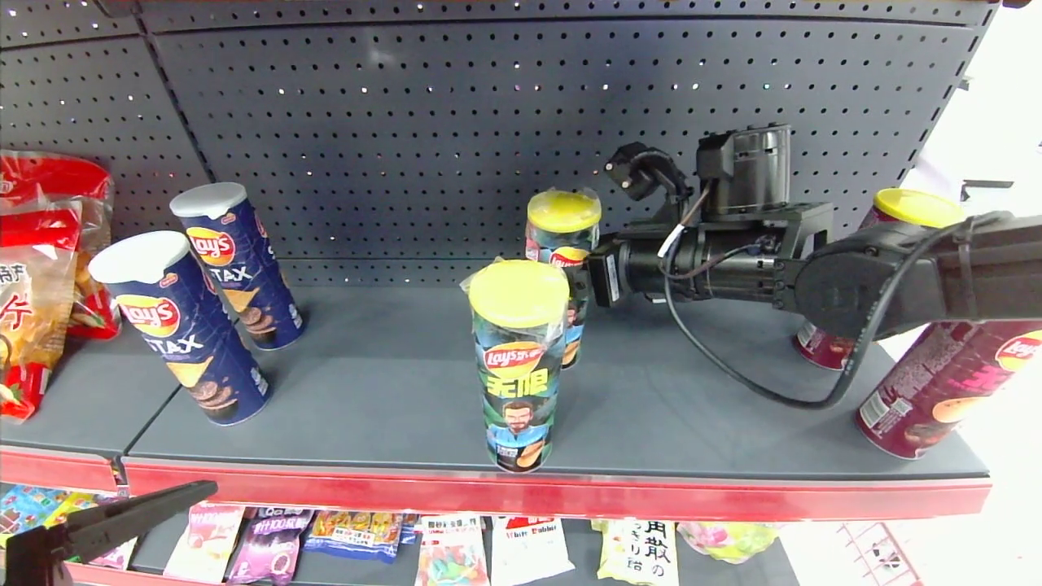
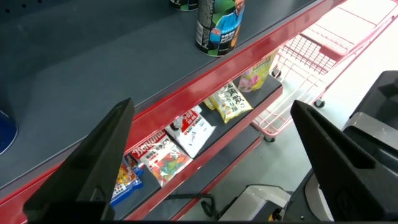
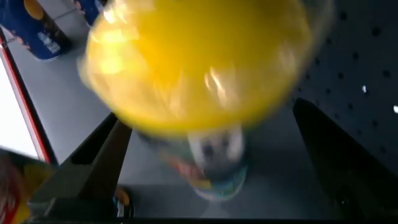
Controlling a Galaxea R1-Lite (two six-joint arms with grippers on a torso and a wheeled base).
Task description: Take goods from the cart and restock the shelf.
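Right gripper [image 1: 580, 283] spread wide, clamping nothing; I see the upright rear yellow-lidded chip can [image 1: 562, 215] directly between its fingers [image 3: 93, 168]

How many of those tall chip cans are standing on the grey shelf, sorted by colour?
Blue cans, white lids: 2
Green cans, yellow lids: 2
Dark red cans, at the right end: 2
Total: 6
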